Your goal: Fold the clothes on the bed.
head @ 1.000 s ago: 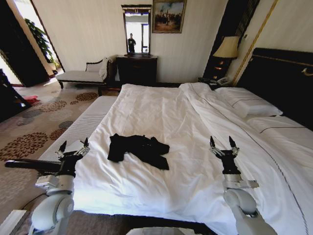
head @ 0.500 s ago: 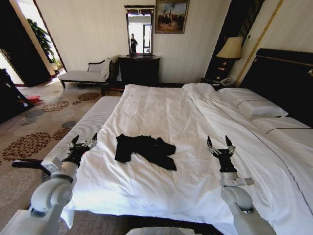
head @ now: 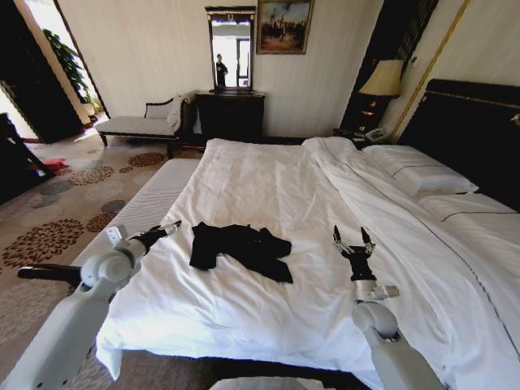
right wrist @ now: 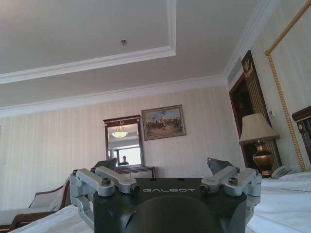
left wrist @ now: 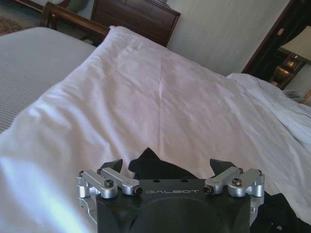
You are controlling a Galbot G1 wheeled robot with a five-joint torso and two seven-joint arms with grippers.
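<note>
just ahead of left gripper (head: 166, 228): black t-shirt (head: 240, 249), crumpled in a heap on the bed (head: 268, 183), w/ its near end close off the fingertips, not touching.
shirt long axis: roughly side to side across the near part of the bed, left end toward left gripper, right end trailing toward right gripper (head: 350, 237).
nearer arm: left, by a clear margin; the shirt's left edge is near it, while right gripper sits well apart from the shirt's right end w/ bare white sheet between.
left gripper state: fingers spread open, holding nothing, pointed across the bed toward the shirt; wrist view shows black fabric (left wrist: 160, 167) directly beyond the open fingers.
right gripper state: open, empty, fingers pointing up above the sheet, shirt off to its left.
judgement: a reach fwd w/ left arm looks the shortest way to the cloth.
</note>
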